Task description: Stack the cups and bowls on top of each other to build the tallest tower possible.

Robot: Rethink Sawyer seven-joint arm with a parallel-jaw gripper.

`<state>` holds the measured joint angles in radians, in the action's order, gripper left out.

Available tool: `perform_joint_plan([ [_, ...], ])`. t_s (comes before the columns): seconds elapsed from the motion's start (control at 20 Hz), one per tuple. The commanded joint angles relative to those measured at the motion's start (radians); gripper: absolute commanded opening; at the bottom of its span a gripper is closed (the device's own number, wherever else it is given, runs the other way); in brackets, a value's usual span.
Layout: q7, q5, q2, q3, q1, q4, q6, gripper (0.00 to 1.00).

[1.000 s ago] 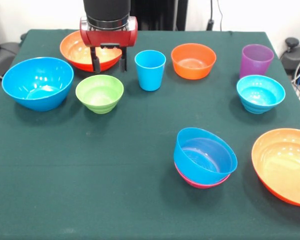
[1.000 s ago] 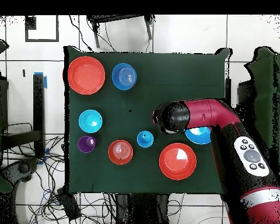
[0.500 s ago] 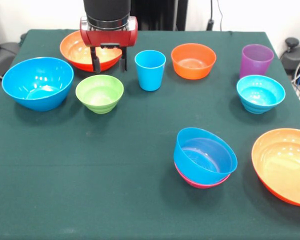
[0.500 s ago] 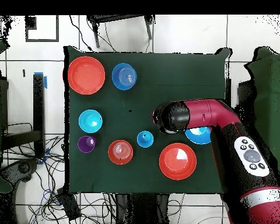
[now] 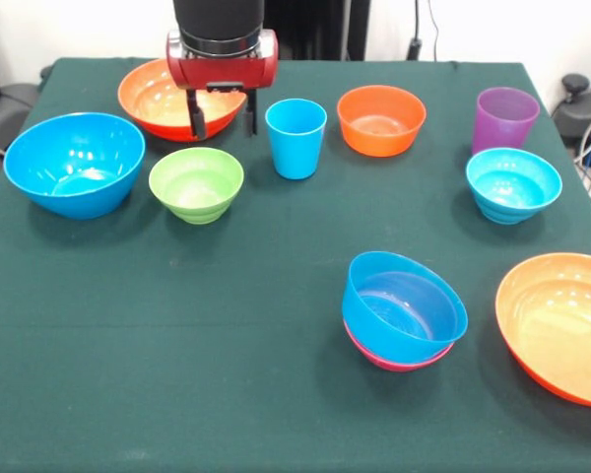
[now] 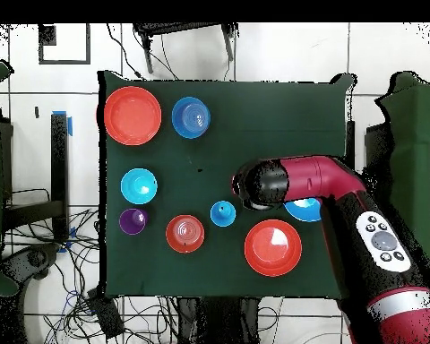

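While the red and black gripper [image 5: 222, 116] hangs with its fingers spread and empty above the far left part of the green table [image 5: 227, 325], a glossy green plastic bowl [image 5: 196, 183] sits just below it. A light blue plastic tumbler [image 5: 295, 137] stands beside it. The tower [image 5: 403, 311], a blue bowl nested in a pink bowl, sits toward the near right corner.

Front view: camera stood across the green table [image 5: 227, 394], faced the robot, looked down at a slant from close range; arm [image 5: 220, 30] entered at top of frame. Overhead view: camera looked straight down from farther off, arm [image 6: 344, 193] at lower right, floor around the table [image 6: 254, 116]. Both views shared the tabletop.
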<state>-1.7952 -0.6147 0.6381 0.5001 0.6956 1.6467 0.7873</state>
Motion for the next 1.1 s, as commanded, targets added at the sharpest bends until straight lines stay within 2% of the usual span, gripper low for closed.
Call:
perform_joint_plan([
  [0.05, 0.188, -0.079, -0.057, 0.03, -0.016, 0.053, -0.001, 1.0],
  [0.4, 0.166, -0.1, -0.092, 0.021, -0.026, 0.041, -0.037, 1.0],
  [0.5, 0.15, -0.113, -0.1, 0.018, -0.031, 0.03, -0.07, 1.0],
  [0.6, 0.108, -0.147, -0.102, 0.01, -0.04, 0.02, -0.157, 1.0],
  [0.8, 0.109, -0.162, -0.146, 0.01, -0.046, -0.018, -0.162, 1.0],
  [1.1, 0.063, -0.186, -0.157, -0.003, -0.05, -0.006, -0.235, 1.0],
])
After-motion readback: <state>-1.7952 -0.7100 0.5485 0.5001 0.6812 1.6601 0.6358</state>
